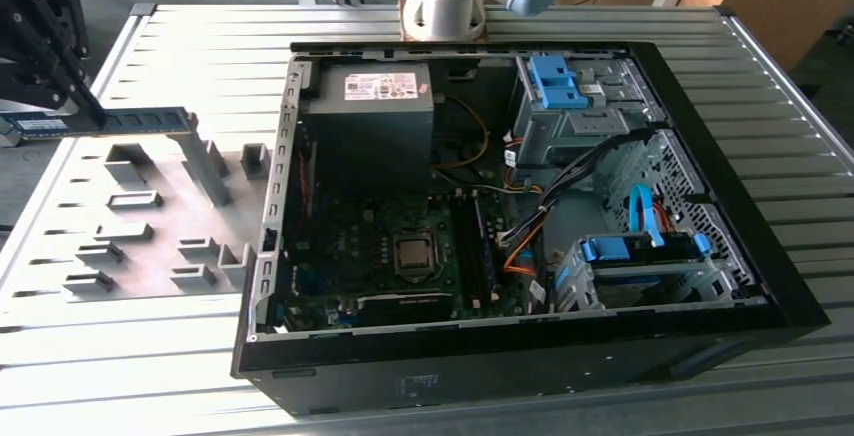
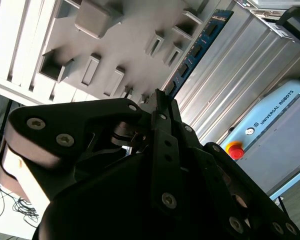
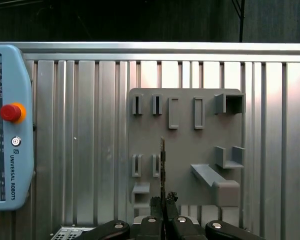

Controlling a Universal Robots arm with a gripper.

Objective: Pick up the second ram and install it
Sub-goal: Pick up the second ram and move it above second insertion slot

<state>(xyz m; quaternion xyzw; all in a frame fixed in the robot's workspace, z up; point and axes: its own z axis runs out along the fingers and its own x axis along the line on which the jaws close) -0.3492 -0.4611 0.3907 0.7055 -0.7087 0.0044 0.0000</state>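
The second ram (image 1: 127, 119) hangs level above the grey fixture plate (image 1: 147, 216) at the exterior view's left, well apart from the open computer case (image 1: 747, 256). In the first wrist view it shows edge-on as a thin line (image 3: 163, 160); in the second wrist view its chips run away from the camera (image 2: 196, 49).

The hand (image 3: 164, 201) is pressed together near the middle of the stick, pinching the board between its two fingers (image 2: 166, 107), so about half of the length juts out unsupported on each side. Whether the far end is quite free of the tall post (image 1: 203, 161) on the plate I cannot tell from here.

With a middle grip like this, the free part on each side works as a lever. I would judge that the carry goes best slow and level, with no sudden turns of the wrist, so the board does not swivel in the pinch. The stick looks straight and centred between the fingers, which is the thing to guard.

The motherboard (image 1: 360, 256) lies deep inside the case, behind a raised metal wall (image 1: 278, 156) and near loose cables (image 1: 527, 241); the stick's free ends are the parts most likely to catch on them. The case and plate sit on a ribbed metal table (image 1: 160, 376), with a control pendant (image 3: 7, 125) lying beside the plate.
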